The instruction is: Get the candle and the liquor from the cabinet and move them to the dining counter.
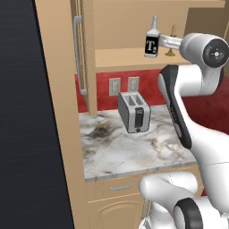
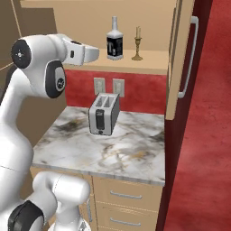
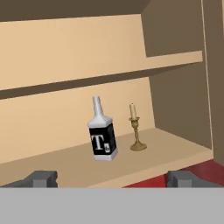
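The liquor (image 3: pixel 103 140), a square white bottle with a black "T" label, stands upright on the lower shelf of the open cabinet (image 3: pixel 175 151). The candle (image 3: pixel 136 131) on its brass holder stands just to its right. Both also show from the base cameras: liquor (image 1: pixel 152 42) (image 2: pixel 114 43), candle (image 1: pixel 171 44) (image 2: pixel 137 45). My gripper (image 3: pixel 113 179) is open, level with the shelf and short of its front edge, pointing at the bottle with nothing between its fingers. The hand (image 2: pixel 85 53) hangs in line with the bottle. The dining counter is out of view.
A silver toaster (image 1: pixel 134 112) (image 2: pixel 103 113) sits on the small marble worktop (image 1: pixel 120 156) (image 2: pixel 131 153) below the cabinet. An open cabinet door (image 2: pixel 180 58) with a bar handle juts out on the right; another door (image 1: pixel 56 89) stands on the left. Drawers (image 2: pixel 126 195) lie below.
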Robot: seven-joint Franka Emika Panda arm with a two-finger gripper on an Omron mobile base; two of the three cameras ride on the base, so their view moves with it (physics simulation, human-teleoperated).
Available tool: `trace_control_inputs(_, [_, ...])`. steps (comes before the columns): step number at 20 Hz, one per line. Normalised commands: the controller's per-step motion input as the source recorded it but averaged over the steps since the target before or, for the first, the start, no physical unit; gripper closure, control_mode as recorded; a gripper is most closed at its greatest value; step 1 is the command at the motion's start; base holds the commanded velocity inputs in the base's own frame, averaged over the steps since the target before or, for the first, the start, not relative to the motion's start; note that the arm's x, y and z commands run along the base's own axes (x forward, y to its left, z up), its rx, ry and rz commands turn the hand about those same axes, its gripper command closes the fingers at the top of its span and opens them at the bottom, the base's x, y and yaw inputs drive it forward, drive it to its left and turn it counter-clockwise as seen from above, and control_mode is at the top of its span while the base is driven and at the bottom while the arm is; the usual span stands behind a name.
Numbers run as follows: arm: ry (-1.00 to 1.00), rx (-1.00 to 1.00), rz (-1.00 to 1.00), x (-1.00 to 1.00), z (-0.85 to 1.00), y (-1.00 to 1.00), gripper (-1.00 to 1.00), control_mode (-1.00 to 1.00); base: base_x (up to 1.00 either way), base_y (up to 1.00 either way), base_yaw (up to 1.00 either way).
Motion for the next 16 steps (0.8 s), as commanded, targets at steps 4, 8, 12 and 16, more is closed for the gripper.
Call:
trace_control_inputs(4, [0.00,0.00,0.00,0.11,0.00,0.00,-1.00,-1.00,0.00,0.00,0.00])
trace_control_inputs(8, [0.00,0.00,0.00,0.07,0.00,-0.01,-1.00,-1.00,0.00,0.00,0.00])
trace_control_inputs(12, [-0.02,0.00,0.00,0.02,0.00,-0.12,-1.00,-1.00,0.00,0.00,0.00])
trace_control_inputs(16, [-0.05,0.00,0.00,0.07,0.00,-0.11,-1.00,-1.00,0.00,0.00,0.00])
